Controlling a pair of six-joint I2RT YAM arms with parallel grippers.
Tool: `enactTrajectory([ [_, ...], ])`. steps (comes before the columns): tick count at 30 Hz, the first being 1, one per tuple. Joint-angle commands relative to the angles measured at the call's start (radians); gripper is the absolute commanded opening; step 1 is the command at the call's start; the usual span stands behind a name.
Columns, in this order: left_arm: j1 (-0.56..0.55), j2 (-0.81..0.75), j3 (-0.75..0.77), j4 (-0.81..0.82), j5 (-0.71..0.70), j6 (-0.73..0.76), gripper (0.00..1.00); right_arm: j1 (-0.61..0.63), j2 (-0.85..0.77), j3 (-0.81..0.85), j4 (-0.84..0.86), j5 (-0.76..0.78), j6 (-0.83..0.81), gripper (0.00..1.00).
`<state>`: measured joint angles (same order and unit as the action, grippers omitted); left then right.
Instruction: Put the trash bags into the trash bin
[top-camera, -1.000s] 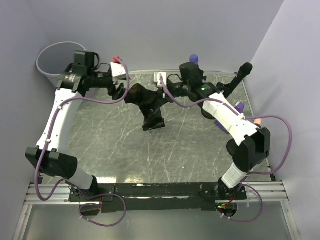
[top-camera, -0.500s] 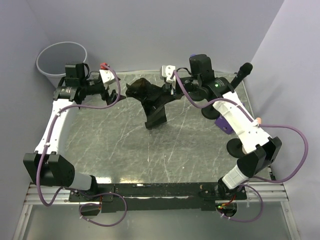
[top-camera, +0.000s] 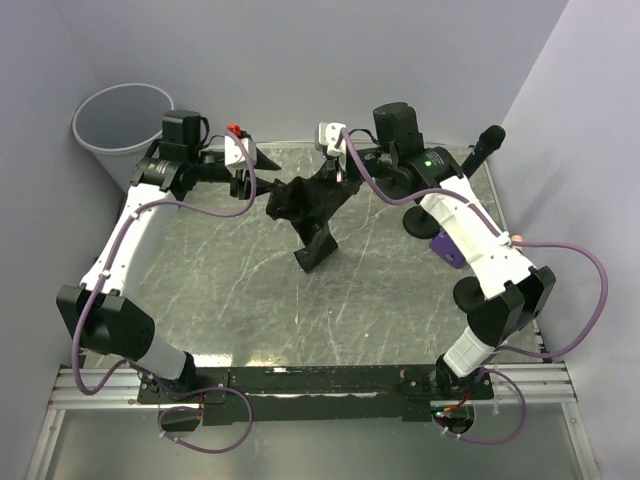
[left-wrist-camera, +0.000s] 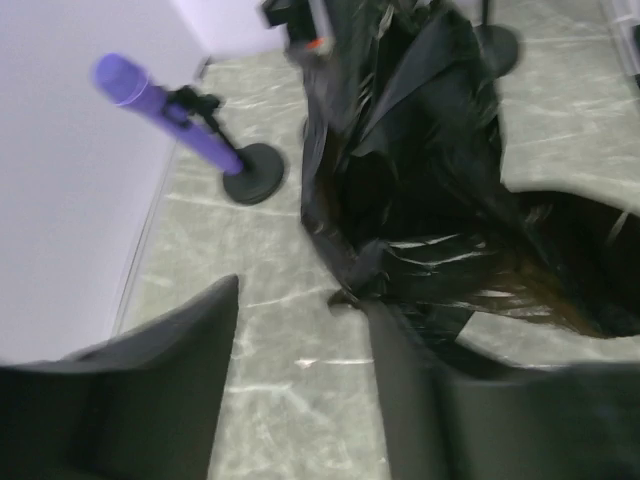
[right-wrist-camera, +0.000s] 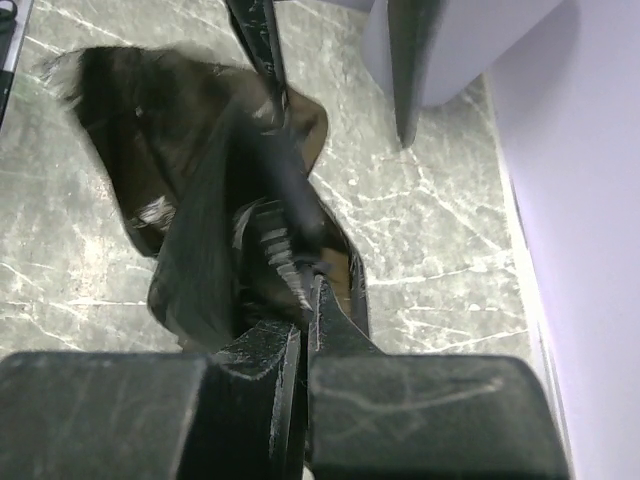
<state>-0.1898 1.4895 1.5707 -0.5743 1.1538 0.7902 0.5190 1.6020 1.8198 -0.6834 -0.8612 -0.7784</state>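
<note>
A crumpled black trash bag (top-camera: 310, 205) hangs over the middle back of the table, its lower end down at the table top. My right gripper (top-camera: 335, 180) is shut on its upper part; in the right wrist view the jaws (right-wrist-camera: 310, 285) pinch a fold of the bag (right-wrist-camera: 190, 200). My left gripper (top-camera: 258, 172) is open just left of the bag. In the left wrist view bare table shows between its fingers (left-wrist-camera: 305, 295), and the bag (left-wrist-camera: 420, 170) lies right beside the right finger (left-wrist-camera: 410, 400). The light grey trash bin (top-camera: 125, 125) stands at the back left corner, behind my left arm.
A purple-tipped stick on a round black base (left-wrist-camera: 170, 110) stands by the wall beyond the bag. A black stick (top-camera: 483, 148) rises at the back right. A purple object (top-camera: 445, 248) lies under my right arm. Walls close in on three sides.
My left gripper has swung right, up to the bag, and its jaws have narrowed somewhat. The right gripper keeps its hold while the bag's lower end has shifted slightly right.
</note>
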Motion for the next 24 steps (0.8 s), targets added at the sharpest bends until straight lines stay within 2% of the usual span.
enactTrajectory([
  [1, -0.019, 0.046, 0.101, -0.155, 0.09, 0.092, 0.42, 0.001, 0.009, 0.029, 0.039, 0.002, 0.045, 0.0],
  [3, -0.017, 0.075, 0.146, -0.243, 0.081, 0.13, 0.23, -0.011, 0.007, 0.018, 0.057, 0.005, 0.074, 0.0],
  [4, -0.016, 0.092, 0.175, -0.312, 0.07, 0.173, 0.06, -0.025, 0.006, 0.013, 0.07, 0.001, 0.1, 0.0],
  [5, -0.013, 0.106, 0.199, -0.372, 0.063, 0.223, 0.01, -0.039, 0.004, 0.01, 0.079, -0.007, 0.123, 0.0],
  [8, 0.019, 0.123, 0.23, -0.473, 0.035, 0.274, 0.01, -0.092, -0.01, 0.0, 0.087, -0.024, 0.168, 0.0],
  [15, 0.17, 0.063, 0.134, -0.345, -0.052, 0.192, 0.01, -0.195, -0.068, -0.072, 0.087, -0.029, 0.191, 0.0],
  [20, 0.246, 0.081, 0.147, -0.366, -0.088, 0.216, 0.01, -0.263, -0.099, -0.111, 0.094, -0.039, 0.22, 0.0],
  [22, 0.248, 0.086, 0.149, -0.367, -0.069, 0.22, 0.01, -0.272, -0.108, -0.111, 0.073, -0.061, 0.193, 0.0],
  [23, 0.239, 0.083, 0.144, -0.361, -0.048, 0.227, 0.16, -0.272, -0.111, -0.108, 0.062, -0.071, 0.176, 0.0],
  [24, 0.215, 0.075, 0.129, -0.302, -0.039, 0.172, 0.42, -0.271, -0.111, -0.103, 0.053, -0.088, 0.169, 0.0],
])
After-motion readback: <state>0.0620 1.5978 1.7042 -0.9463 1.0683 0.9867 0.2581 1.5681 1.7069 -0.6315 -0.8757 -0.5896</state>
